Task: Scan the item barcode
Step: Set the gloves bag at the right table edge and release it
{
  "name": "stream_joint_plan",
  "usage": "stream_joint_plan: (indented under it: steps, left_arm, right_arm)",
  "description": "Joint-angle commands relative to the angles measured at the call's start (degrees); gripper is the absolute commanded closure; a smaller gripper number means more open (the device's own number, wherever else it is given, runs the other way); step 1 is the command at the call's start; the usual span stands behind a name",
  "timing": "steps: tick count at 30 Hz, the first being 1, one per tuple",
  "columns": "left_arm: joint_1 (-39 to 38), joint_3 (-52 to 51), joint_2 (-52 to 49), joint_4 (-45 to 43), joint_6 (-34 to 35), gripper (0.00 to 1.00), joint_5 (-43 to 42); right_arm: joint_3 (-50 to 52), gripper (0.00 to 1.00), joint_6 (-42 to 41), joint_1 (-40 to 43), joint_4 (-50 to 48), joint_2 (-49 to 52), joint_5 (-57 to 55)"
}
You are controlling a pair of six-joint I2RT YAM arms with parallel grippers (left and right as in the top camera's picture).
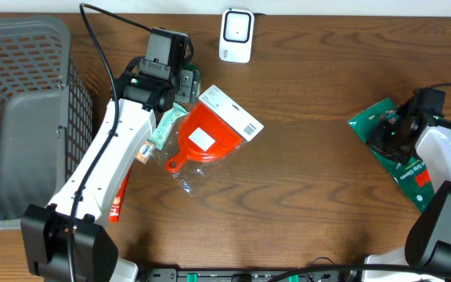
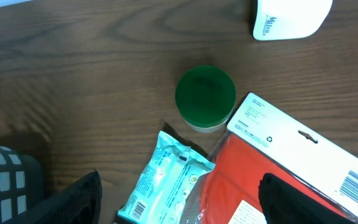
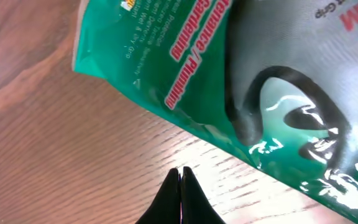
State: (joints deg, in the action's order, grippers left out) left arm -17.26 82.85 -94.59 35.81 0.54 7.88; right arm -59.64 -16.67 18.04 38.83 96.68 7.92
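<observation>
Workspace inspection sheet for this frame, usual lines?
Surface: wooden table, no spills seen.
Job's things: white scanner at far edge; gardening gloves pack at right; carded red dustpan, barcode up.
Clutter: wipes packet, green-lidded jar, red-orange packet beside left arm.
Grippers: left gripper open above the wipes packet; right gripper shut at the gloves pack's edge.
Cables: black cable running to left arm.
Surroundings: gray basket at left.

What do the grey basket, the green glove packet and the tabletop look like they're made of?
Grey basket: moulded plastic, matte, lattice walls. Green glove packet: glossy plastic film, going by its glare and wrinkles. Tabletop: wood grain, possibly laminate, satin sheen.
</observation>
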Motion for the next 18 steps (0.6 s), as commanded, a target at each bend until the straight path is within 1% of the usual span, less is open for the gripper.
stream_joint_plan:
  steps: [1,5,10,18]
  left_arm:
    - [0.15,-0.13,1.05,0.15,1.09,0.2,0.31]
    - [0.15,-0.13,1.05,0.15,1.09,0.2,0.31]
    - [0.15,-0.13,1.05,0.13,1.09,0.2,0.31]
    - [0.15,-0.13,1.05,0.13,1.09,0.2,0.31]
  right_arm:
    - [1.6,0.99,0.92,-0.48,-1.14,0.2,-0.87]
    - [1.6,0.99,0.9,-0.48,-1.2,0.98,-3.23]
    - [1.6,0.99,0.98,-0.76,-0.79,2.82,-3.37]
    - [1.6,0.99,1.07,-0.85,-1.7,9.49,-4.48]
